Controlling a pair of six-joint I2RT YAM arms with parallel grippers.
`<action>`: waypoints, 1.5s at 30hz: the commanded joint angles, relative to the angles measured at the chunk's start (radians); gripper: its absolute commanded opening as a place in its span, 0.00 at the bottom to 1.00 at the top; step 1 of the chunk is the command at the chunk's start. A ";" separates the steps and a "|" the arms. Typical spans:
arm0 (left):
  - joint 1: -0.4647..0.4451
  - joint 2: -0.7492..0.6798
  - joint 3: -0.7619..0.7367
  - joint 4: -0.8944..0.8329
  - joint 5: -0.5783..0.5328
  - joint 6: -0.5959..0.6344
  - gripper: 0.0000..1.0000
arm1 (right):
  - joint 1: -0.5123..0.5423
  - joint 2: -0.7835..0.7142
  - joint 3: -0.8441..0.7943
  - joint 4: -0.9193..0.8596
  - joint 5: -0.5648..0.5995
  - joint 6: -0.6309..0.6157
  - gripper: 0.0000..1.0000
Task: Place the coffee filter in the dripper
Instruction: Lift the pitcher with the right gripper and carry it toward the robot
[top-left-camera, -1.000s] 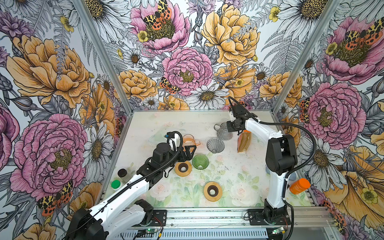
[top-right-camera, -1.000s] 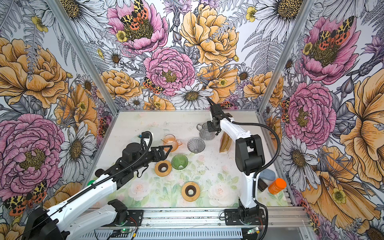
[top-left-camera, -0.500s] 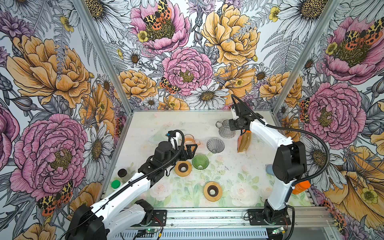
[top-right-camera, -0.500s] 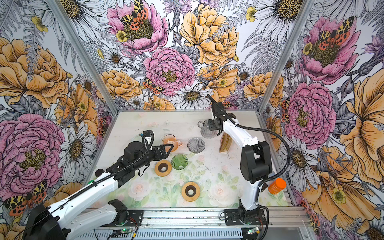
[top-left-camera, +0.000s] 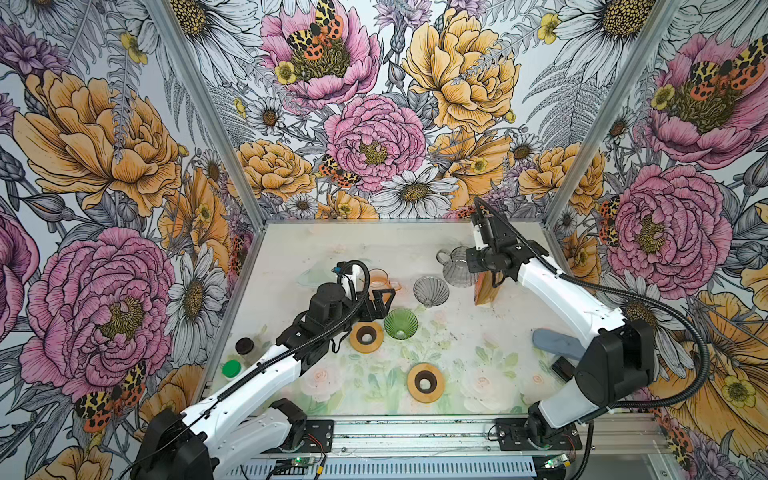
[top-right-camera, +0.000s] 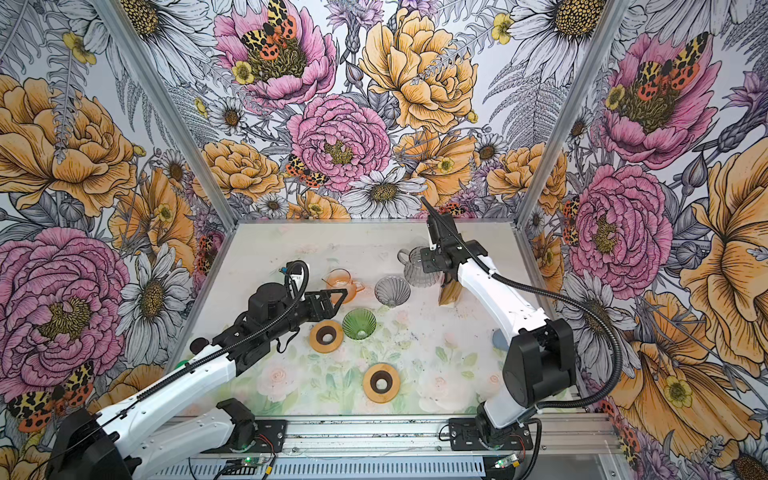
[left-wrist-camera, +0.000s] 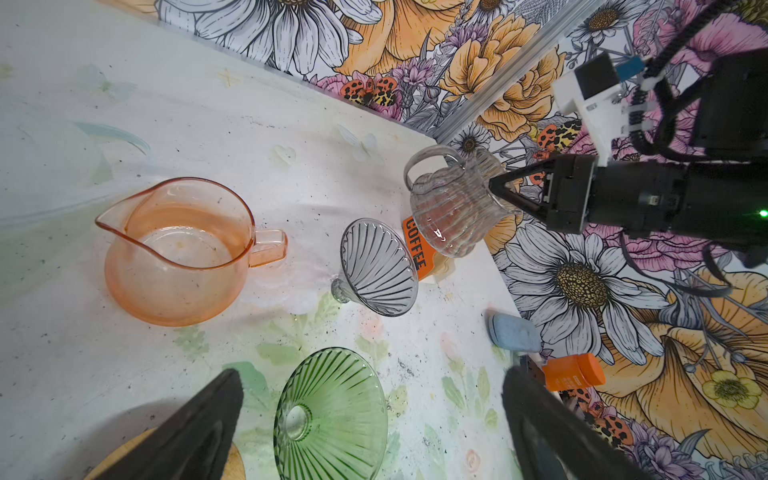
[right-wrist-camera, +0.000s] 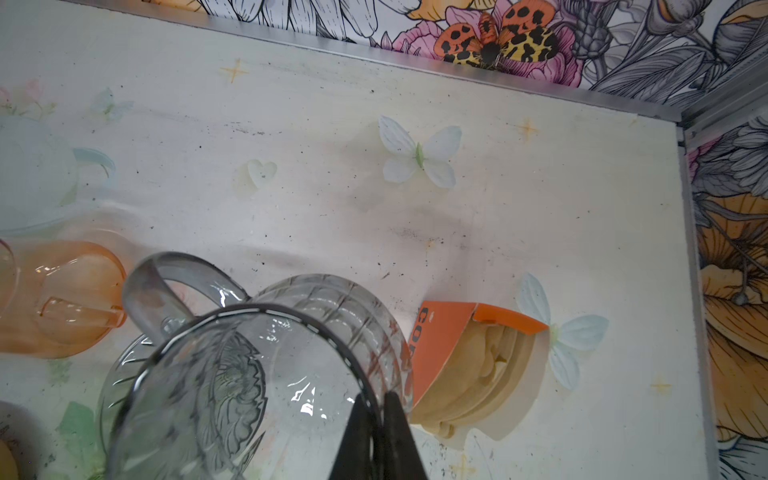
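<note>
The right gripper has its fingers pinched narrow on the rim of a clear ribbed pitcher, which hangs tilted. Whether its base touches the table cannot be told. Just beyond those fingers stands the coffee filter stack, beige, tucked in an orange sleeve printed "COFFEE" in black.

The left gripper is spread wide and holds nothing. Just ahead of its fingers is the green dripper, with a wooden ring beside it. Farther out lies the grey dripper, tipped on its side near the sleeve. An orange glass server stands off to one side. Well past the fingers are a blue-grey pad and an orange bottle whose label is too small to read.

The table is pale, printed with faint butterflies, hearts and flowers, and speckled with dark grains. Walls of pink and orange peonies, daisies and spotted moths close it in, joined by aluminium posts.
</note>
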 joint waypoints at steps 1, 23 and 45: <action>-0.012 -0.027 0.024 0.000 0.007 0.020 0.99 | 0.019 -0.081 -0.037 0.006 0.029 0.040 0.06; -0.043 -0.082 -0.021 0.021 0.025 0.005 0.99 | 0.282 -0.396 -0.344 -0.065 0.117 0.218 0.04; -0.098 -0.096 -0.039 0.038 -0.010 0.003 0.99 | 0.334 -0.488 -0.527 0.032 0.089 0.290 0.04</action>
